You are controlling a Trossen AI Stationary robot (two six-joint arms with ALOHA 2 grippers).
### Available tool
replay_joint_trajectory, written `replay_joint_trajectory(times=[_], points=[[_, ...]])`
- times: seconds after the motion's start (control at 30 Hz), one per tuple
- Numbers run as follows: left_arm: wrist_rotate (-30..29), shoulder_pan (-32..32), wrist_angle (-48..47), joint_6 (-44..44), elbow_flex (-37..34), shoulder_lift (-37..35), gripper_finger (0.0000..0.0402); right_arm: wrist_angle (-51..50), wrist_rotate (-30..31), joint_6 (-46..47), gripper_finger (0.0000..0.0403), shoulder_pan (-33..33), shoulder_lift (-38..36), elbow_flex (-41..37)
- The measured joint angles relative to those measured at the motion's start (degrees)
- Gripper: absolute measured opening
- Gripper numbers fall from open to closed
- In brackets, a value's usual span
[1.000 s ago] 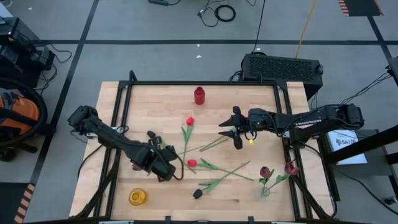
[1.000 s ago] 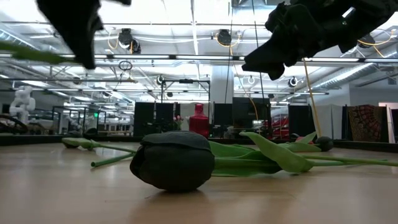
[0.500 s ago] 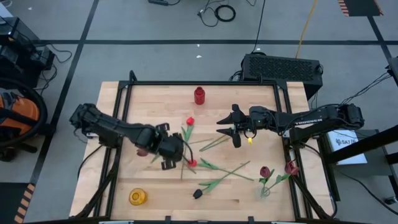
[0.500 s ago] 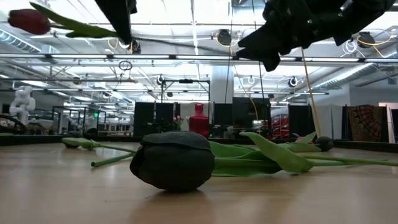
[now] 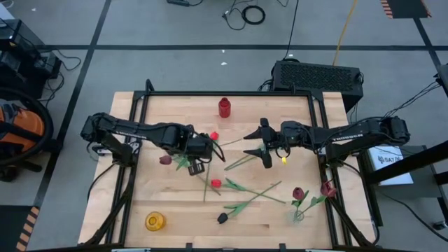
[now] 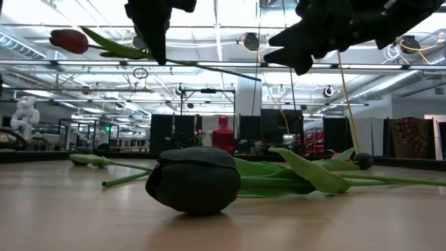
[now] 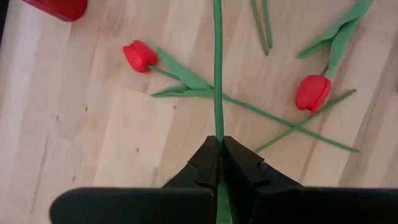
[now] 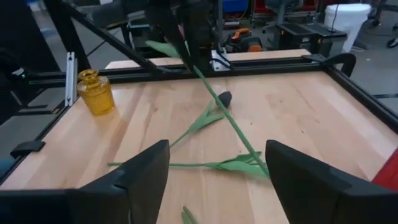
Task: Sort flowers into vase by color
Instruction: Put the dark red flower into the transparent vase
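The left gripper (image 5: pixel 198 148) hung above the middle of the wooden table (image 5: pixel 161 196), its fingers pressed together on the thin green stem of a dark red tulip (image 5: pixel 166 159). The flower was lifted clear of the boards; in the low view its head (image 6: pixel 68 40) pointed sideways, with the stem running level through the dark fingers. The left wrist view showed the stem (image 7: pixel 217 74) pinched between the two fingertips, and below it two bright red tulips (image 7: pixel 139 55) (image 7: pixel 313 93) lying on the wood.

The right gripper (image 5: pixel 265 148) hovered near the table's centre, just to the right of the left one, with its fingers spread wide and nothing between them.

A red vase (image 5: pixel 224 107) stood at the far edge and a yellow vase (image 5: pixel 155 221) near the front left corner. A black tulip (image 5: pixel 222 218) lay near the front edge. At the front right, two maroon tulips (image 5: pixel 299 193) stood in what seemed to be a clear vase (image 5: pixel 299 214).
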Motion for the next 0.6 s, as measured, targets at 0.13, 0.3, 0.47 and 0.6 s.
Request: replay_joint_trajectory(times=[0.13, 0.3, 0.47, 0.6], points=[[0.1, -0.1, 4.8, 2.4, 0.0, 0.0, 0.0017, -0.7, 1.8, -0.7, 0.0256, 0.0, 0.0, 0.0], [0.2, -0.3, 7.2, 4.2, 0.0, 0.0, 0.0017, -1.2, 2.9, -1.1, 0.0248, 0.0, 0.0, 0.0], [-0.2, -0.2, 9.1, 5.2, 0.0, 0.0, 0.0017, -3.3, 3.0, -1.9, 0.0233, 0.0, 0.0, 0.0], [-0.3, -0.2, 9.2, 5.8, 0.0, 0.0, 0.0017, -3.1, 3.0, -2.4, 0.0203, 0.0, 0.0, 0.0]])
